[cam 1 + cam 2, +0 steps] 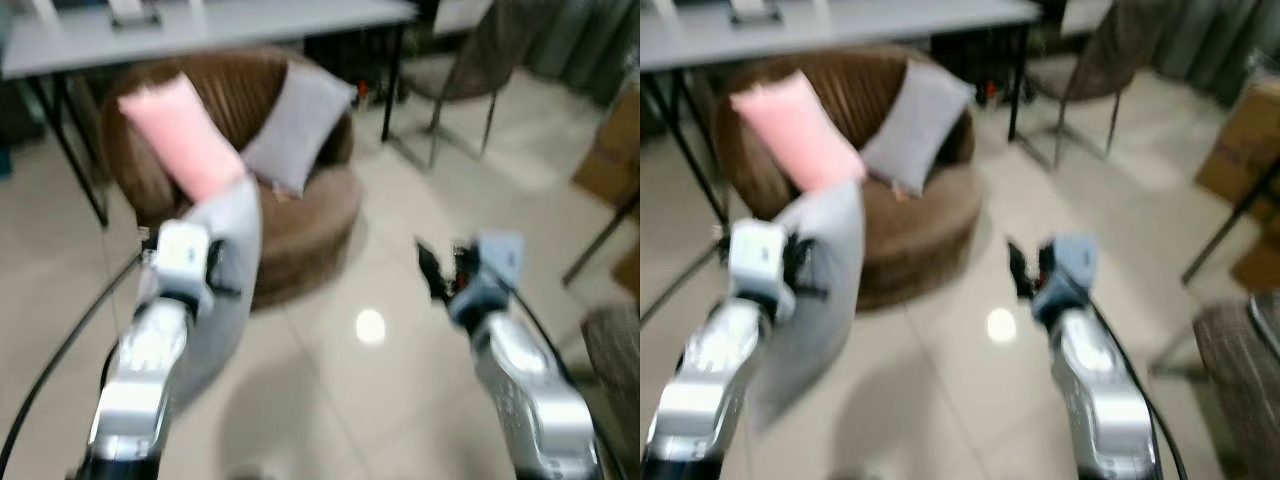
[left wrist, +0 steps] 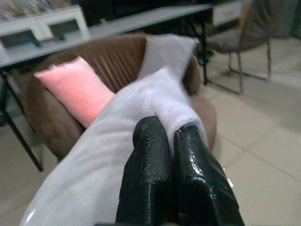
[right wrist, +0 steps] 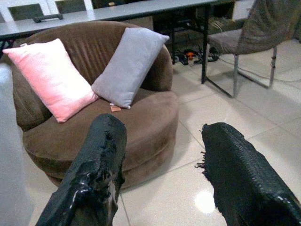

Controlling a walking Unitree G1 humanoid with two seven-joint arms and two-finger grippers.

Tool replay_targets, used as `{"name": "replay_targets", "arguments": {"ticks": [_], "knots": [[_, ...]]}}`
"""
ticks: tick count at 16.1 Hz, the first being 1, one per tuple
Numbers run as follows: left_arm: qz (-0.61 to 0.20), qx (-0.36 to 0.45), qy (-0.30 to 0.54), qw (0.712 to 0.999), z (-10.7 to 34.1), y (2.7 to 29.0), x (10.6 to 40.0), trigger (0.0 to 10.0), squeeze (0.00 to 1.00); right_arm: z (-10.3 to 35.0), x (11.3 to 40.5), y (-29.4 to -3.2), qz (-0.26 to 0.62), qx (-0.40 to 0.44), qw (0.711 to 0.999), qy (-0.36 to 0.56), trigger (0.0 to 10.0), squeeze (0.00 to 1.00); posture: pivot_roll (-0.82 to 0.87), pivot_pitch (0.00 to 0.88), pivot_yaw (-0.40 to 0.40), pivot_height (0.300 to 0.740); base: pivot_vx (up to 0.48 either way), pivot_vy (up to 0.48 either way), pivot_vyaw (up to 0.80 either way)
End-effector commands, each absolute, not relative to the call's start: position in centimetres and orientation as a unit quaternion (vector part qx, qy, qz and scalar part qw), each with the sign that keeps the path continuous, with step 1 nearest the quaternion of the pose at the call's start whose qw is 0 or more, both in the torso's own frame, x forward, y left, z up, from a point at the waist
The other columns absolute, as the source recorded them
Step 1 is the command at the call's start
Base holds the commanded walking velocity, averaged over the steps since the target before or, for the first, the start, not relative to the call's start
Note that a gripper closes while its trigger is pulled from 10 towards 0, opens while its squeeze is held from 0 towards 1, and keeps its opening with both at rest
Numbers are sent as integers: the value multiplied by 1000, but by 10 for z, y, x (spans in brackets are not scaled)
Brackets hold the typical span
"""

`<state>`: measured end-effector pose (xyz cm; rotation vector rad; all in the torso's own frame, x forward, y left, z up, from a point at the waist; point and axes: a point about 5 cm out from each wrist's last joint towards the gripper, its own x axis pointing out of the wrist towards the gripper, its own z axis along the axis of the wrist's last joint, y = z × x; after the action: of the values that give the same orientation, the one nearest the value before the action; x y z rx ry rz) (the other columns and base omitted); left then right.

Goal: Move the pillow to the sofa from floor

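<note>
Left gripper (image 2: 174, 141) jaws grip the pillow (image 1: 225, 290) off the floor; placement on sofa (image 3: 141, 117) remains; right gripper (image 3: 160, 160) jaws wide.

No text, label, brand, number or sign can be read in any of the views. A small orange tag (image 3: 115, 108) lies on the seat of the brown sofa (image 3: 141, 122), just beside the lower corner of the grey cushion (image 3: 129, 63), but it is too small to show any writing. The dark devices on the long table (image 3: 141, 7) behind the sofa are too blurred to show any markings.
</note>
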<state>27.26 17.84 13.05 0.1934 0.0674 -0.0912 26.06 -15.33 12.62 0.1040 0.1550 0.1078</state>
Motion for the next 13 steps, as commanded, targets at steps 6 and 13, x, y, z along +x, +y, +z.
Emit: {"name": "replay_targets", "arguments": {"ticks": [6, 13], "knots": [[-53, 96, 12, 994, 141, 173, 274, 10000, 0, 127, 263, -153, 44, 43, 995, 78, 10000, 0, 20, 0, 32, 740, 346, 0, -334], [-56, 98, 13, 994, 141, 173, 274, 10000, 0, 125, 265, -150, 48, 39, 995, 78, 10000, 0, 26, 0, 36, 740, 355, 0, 0]]}}
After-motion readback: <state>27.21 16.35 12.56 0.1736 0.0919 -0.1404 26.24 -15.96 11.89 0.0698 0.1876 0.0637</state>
